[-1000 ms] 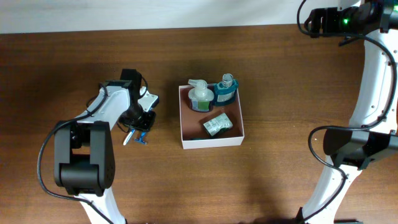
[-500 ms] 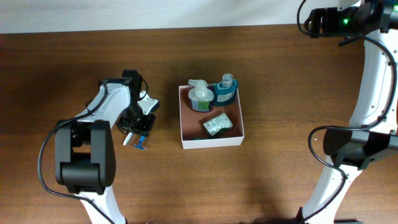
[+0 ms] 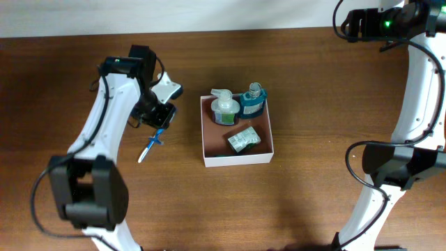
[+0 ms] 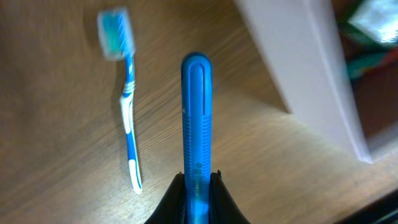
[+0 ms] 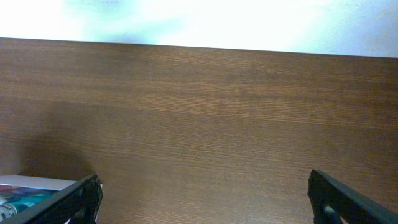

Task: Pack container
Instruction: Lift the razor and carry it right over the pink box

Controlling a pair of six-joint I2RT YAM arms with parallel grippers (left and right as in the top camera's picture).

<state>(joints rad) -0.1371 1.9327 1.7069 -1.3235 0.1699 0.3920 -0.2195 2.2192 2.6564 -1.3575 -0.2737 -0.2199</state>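
Left gripper (image 3: 159, 124): jaws pinching together on a slim blue plastic handle (image 3: 159, 133), which is sticking out past the fingertips.
Blue-and-white toothbrush (image 3: 145, 151): lying on the brown wooden table (image 3: 306, 195), just beyond the jaws' tips.
Shallow square white-walled container (image 3: 237, 160) with a reddish-brown floor: sitting near the jaws, to their side, holding a white pump bottle (image 3: 224, 106), a teal bottle (image 3: 253, 102) and a small greenish packet (image 3: 242, 140).

No word, brand or number can be read anywhere. In the shallow white-walled square container (image 3: 237, 160), the white pump bottle with a green label (image 3: 224, 110) and the teal bottle (image 3: 252, 103) at 12 o'clock carry print too small to make out. So does the pale green flat packet (image 3: 242, 140) toward 5 o'clock. The long blue plastic stick (image 4: 196, 124) shows no legible marking.
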